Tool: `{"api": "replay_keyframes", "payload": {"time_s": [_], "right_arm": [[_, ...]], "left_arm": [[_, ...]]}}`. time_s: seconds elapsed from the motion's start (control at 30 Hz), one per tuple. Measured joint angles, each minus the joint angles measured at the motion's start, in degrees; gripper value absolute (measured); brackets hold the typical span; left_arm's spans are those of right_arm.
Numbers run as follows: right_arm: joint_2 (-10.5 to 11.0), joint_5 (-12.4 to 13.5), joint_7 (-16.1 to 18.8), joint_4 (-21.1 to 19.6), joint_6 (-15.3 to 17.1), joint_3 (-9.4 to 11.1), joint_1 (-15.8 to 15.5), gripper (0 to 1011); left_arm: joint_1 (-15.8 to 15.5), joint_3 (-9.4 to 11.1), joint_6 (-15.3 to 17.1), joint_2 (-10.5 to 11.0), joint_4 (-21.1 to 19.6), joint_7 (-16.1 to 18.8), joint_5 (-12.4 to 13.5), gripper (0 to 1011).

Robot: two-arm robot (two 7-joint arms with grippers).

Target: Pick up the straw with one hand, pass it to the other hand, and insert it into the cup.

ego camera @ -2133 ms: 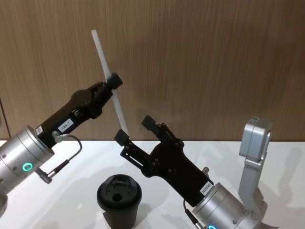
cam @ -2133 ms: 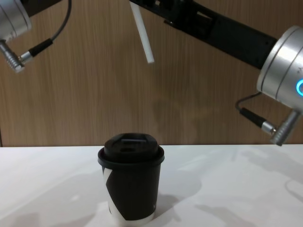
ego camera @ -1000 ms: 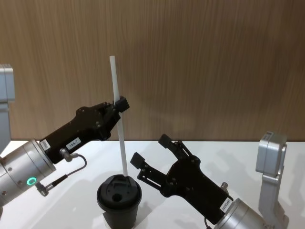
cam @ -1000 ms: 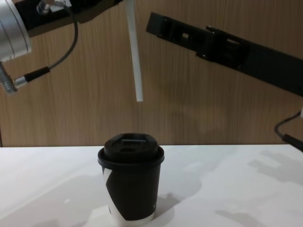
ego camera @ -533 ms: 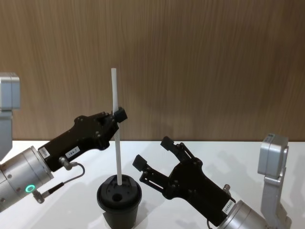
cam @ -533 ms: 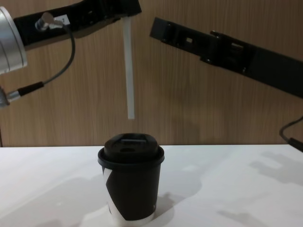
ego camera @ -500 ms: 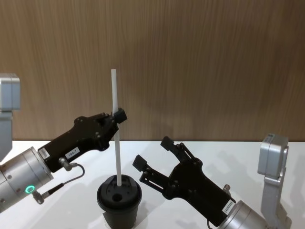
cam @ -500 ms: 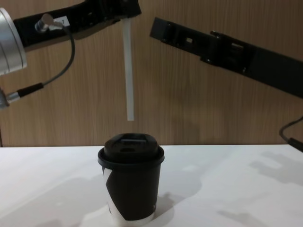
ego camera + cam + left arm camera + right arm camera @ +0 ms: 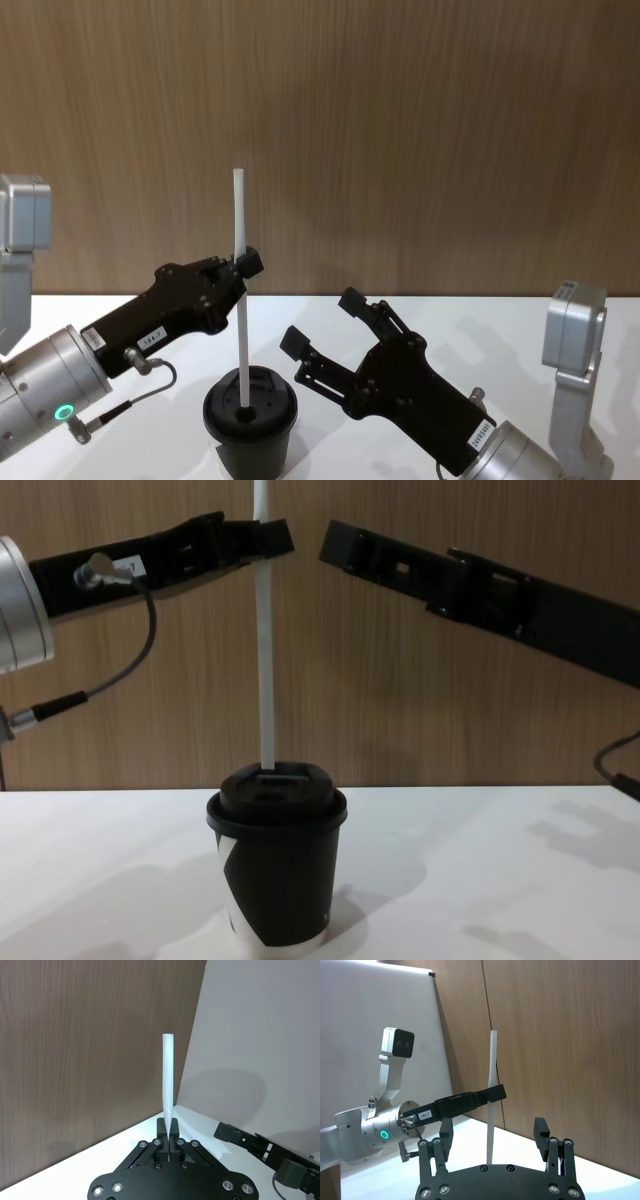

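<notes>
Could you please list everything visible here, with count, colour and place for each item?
straw: one, white, upright, lower end at the lid of the cup
cup: one, black with a white patch and black domed lid, standing on the table
table: one, white, under the cup
wall: one, brown wood grain, behind the table
left gripper: one, black, shut on the straw above the cup
right gripper: one, black, open, beside the cup
</notes>
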Motion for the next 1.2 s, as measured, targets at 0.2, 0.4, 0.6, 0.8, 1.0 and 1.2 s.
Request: {"api": "replay_keyframes", "payload": {"time_s": [0.2,0.4,0.6,0.8,1.0,1.2], "right_arm": [[0.03,-0.01,0.0,-0.02,0.0,0.0,-0.03,1001],[0.06,-0.01,0.01,-0.02,0.0,0.0,-0.06,1001],[0.08,-0.01,0.01,-0.02,0.0,0.0,-0.06,1001],[0.08,-0.01,0.01,-0.02,0.0,0.0,-0.06,1001],[0.08,-0.01,0.01,-0.02,0.0,0.0,-0.06,1001],[0.08,-0.01,0.01,-0.02,0.0,0.0,-0.06,1001]], "left_arm": [[0.16,0.14,0.0,-0.4,0.6,-0.06,0.27,10],[0.17,0.28,0.0,-0.75,1.21,-0.27,0.44,10],[0.17,0.4,-0.15,-1.06,1.7,-0.37,0.85,10],[0.15,0.41,-0.35,-1.36,2.14,-0.39,1.35,10],[0.04,0.37,-0.42,-1.64,2.61,-0.28,1.97,11],[-0.16,0.37,-0.32,-1.99,3.24,-0.2,2.47,8]]}}
